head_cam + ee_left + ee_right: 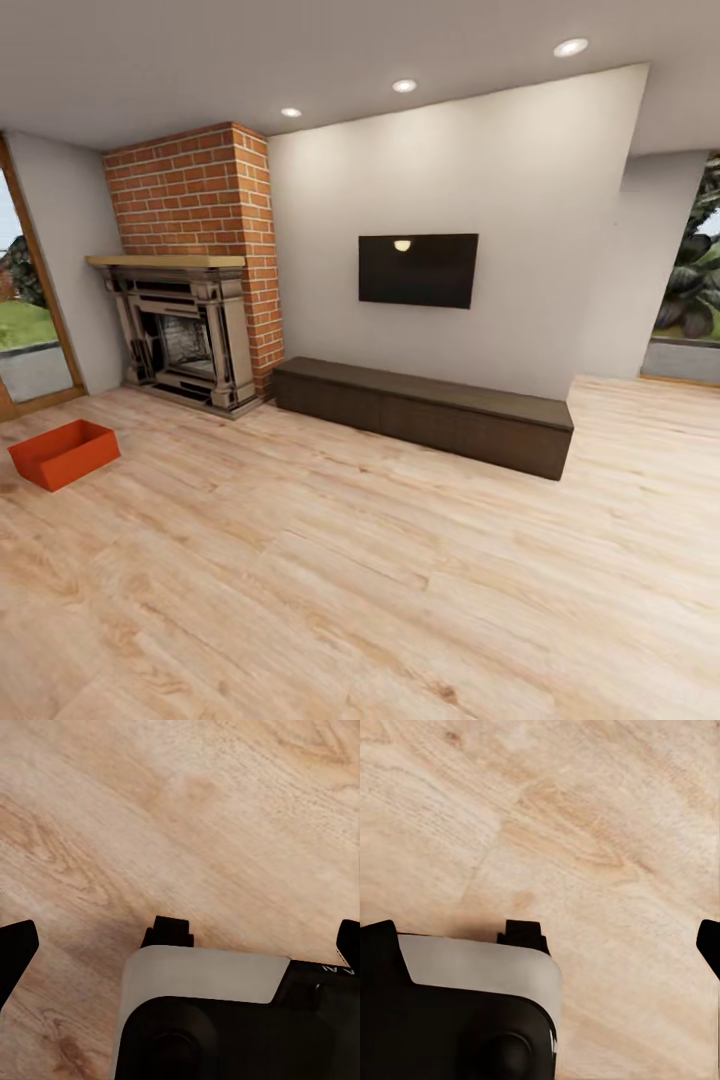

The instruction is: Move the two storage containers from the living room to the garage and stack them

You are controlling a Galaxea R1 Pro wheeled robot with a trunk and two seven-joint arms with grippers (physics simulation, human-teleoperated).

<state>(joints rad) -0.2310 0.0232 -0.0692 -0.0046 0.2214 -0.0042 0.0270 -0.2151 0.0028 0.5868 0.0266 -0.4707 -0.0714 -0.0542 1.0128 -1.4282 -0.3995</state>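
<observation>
I am in the living room. One red-orange open-top storage container (pixel 65 452) sits on the light wood plank floor at the far left, in front of the fireplace. In the left wrist view my left gripper (pixel 180 945) is open, its black fingertips (pixel 15 949) spread wide over bare planks. The right wrist view shows my right gripper (pixel 544 941) open as well, one fingertip (pixel 709 943) at the frame edge. Neither holds anything. Both hang well away from the container.
A brick column with a fireplace (pixel 190 335) stands at the back left. A long dark wood cabinet (pixel 425 412) runs along the wall under a black TV (pixel 418 270). Glass openings (pixel 30 330) flank the room. My own white and black body (pixel 202 1020) lies below the wrists.
</observation>
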